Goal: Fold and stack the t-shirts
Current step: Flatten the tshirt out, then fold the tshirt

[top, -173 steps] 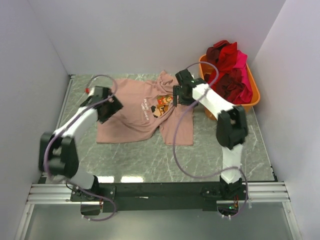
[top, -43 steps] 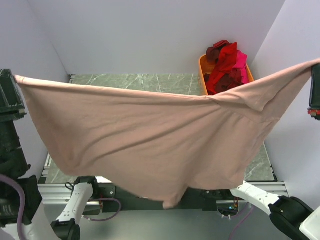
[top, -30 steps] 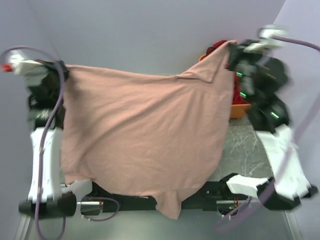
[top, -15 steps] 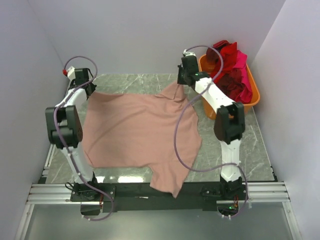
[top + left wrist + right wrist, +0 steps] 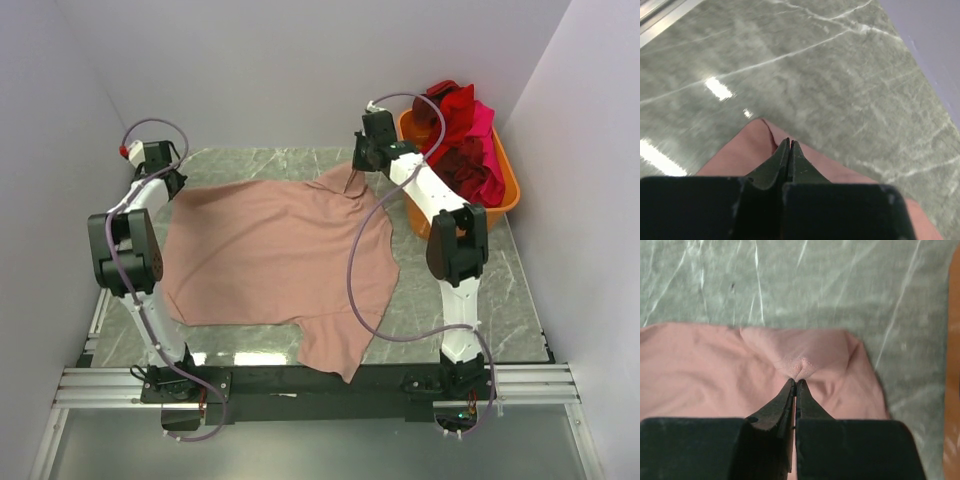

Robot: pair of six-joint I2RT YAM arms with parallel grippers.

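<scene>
A dusty pink t-shirt (image 5: 270, 250) lies spread on the marble table with its plain side up and no print showing. Its near right sleeve hangs over the table's front edge (image 5: 335, 362). My left gripper (image 5: 170, 188) is shut on the shirt's far-left corner; in the left wrist view its tips (image 5: 789, 142) meet over a pink fold (image 5: 747, 150). My right gripper (image 5: 352, 178) is shut on the far-right corner, and its tips (image 5: 795, 381) pinch a small peak of pink cloth (image 5: 802, 367). Red, maroon and hot pink t-shirts (image 5: 462, 135) are heaped in the tub.
The orange tub (image 5: 508, 195) stands at the far right of the table, just right of my right arm; its rim (image 5: 955, 340) shows at the right wrist view's edge. White walls close in on three sides. Bare marble (image 5: 470, 290) lies right of the shirt.
Both arms swung the pink shirt down from high in the air and laid it on the table. In the last half second it settled flatter and its left corner moved outward.
</scene>
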